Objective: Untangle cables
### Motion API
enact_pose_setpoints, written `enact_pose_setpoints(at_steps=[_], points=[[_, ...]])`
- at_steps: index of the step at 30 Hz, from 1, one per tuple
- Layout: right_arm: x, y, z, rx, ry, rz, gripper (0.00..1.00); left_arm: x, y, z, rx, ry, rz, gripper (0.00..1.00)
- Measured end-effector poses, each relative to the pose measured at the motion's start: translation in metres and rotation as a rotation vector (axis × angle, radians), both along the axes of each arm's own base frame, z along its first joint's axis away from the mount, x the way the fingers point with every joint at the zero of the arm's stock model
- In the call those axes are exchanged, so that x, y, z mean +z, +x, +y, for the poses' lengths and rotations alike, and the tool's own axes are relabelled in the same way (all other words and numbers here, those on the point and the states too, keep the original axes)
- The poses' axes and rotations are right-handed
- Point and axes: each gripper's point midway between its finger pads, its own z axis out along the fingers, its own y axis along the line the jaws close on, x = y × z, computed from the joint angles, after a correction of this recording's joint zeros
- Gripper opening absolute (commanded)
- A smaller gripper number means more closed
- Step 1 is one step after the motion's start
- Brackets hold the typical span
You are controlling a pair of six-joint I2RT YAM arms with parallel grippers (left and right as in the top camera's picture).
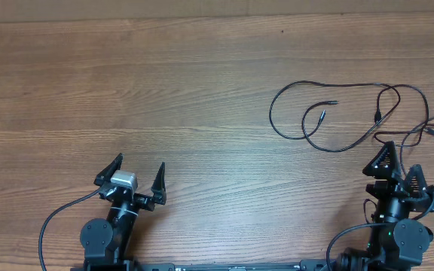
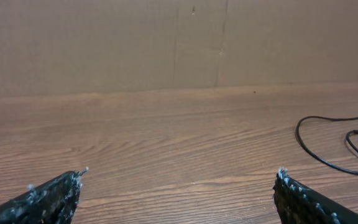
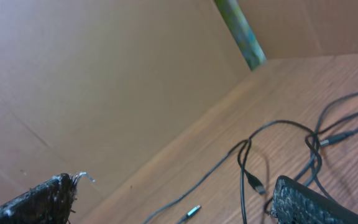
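While both arms sit at the near edge of the table [image 1: 164, 75], the left pincer [image 1: 140, 162] stands with its jaws wide apart, holding nothing. The right pincer [image 1: 401, 158] is likewise spread and empty. The cables [image 1: 271, 114] lie in loose overlapping loops just ahead of the right pincer, well apart from the left one.

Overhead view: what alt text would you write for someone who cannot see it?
Thin black cables lie in loose, overlapping loops on the right side of a wooden table. The left gripper and right gripper sit open at the near edge, holding nothing.
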Motion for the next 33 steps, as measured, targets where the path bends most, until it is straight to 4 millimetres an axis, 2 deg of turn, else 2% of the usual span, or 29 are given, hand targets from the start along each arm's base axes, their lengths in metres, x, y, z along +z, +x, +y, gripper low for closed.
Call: enact_pose_setpoints(at_steps=[4,7,9,12,15,21,27,30,33], points=[[-0.003,0.001,0.000,0.000,0.001,0.005,1.00,0.000,0.000,0.000,0.000,0.000,0.000,1.00],[0.002,0.001,0.000,0.000,-0.005,-0.018,1.00,0.000,0.000,0.000,0.000,0.000,0.000,1.00],[0.014,0.001,0.000,0.000,-0.016,-0.070,1.00,0.000,0.000,0.000,0.000,0.000,0.000,1.00],[0.043,-0.001,0.000,0.000,-0.048,-0.208,1.00,0.000,0.000,0.000,0.000,0.000,0.000,1.00],[0.050,-0.002,0.000,0.000,-0.060,-0.261,1.00,0.000,0.000,0.000,0.000,0.000,0.000,1.00],[0.028,0.005,-0.001,0.000,-0.052,-0.227,1.00,0.000,0.000,0.000,0.000,0.000,0.000,0.99],[-0.021,0.014,-0.003,0.000,-0.021,-0.088,1.00,0.000,0.000,0.000,0.000,0.000,0.000,1.00],[-0.039,0.015,-0.003,0.002,-0.005,-0.018,1.00,0.000,0.000,0.000,0.000,0.000,0.000,1.00],[-0.041,0.015,-0.002,0.004,-0.002,-0.007,1.00,0.000,0.000,0.000,0.000,0.000,0.000,1.00]])
